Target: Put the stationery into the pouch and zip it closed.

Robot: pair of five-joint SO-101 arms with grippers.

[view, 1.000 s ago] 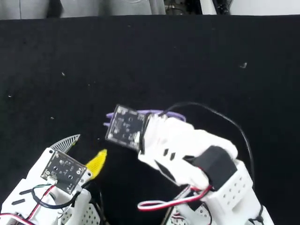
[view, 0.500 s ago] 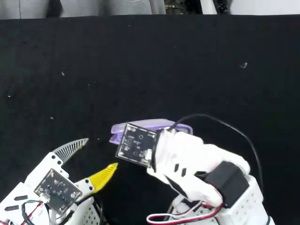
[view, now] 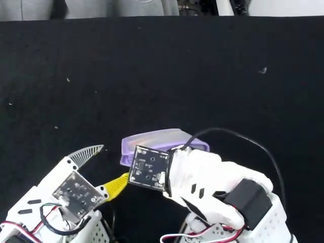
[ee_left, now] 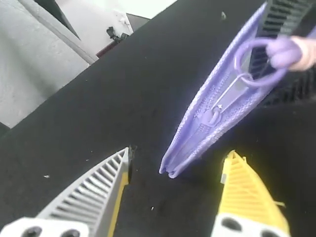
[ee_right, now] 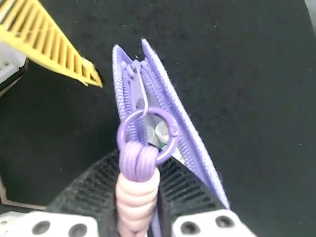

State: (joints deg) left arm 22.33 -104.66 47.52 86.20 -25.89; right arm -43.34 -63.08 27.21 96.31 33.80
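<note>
A purple zip pouch is held up above the black table, near the front. My right gripper is shut on it, the black fingers pinching one of its side walls at the opening. Its zipper slider sits at the pouch's end that faces the left arm. A purple ring with a pink-and-purple coil charm hangs from the pull tab. My left gripper is open, its grey finger and yellow finger either side of that pouch end, not touching it.
Black cloth covers the table, with wide free room behind the pouch up to the far edge. The right arm's black cable loops just right of the pouch.
The right gripper has drawn the pouch back toward the front of the table. The left gripper has shifted right toward the pouch's end, fingers spread.
</note>
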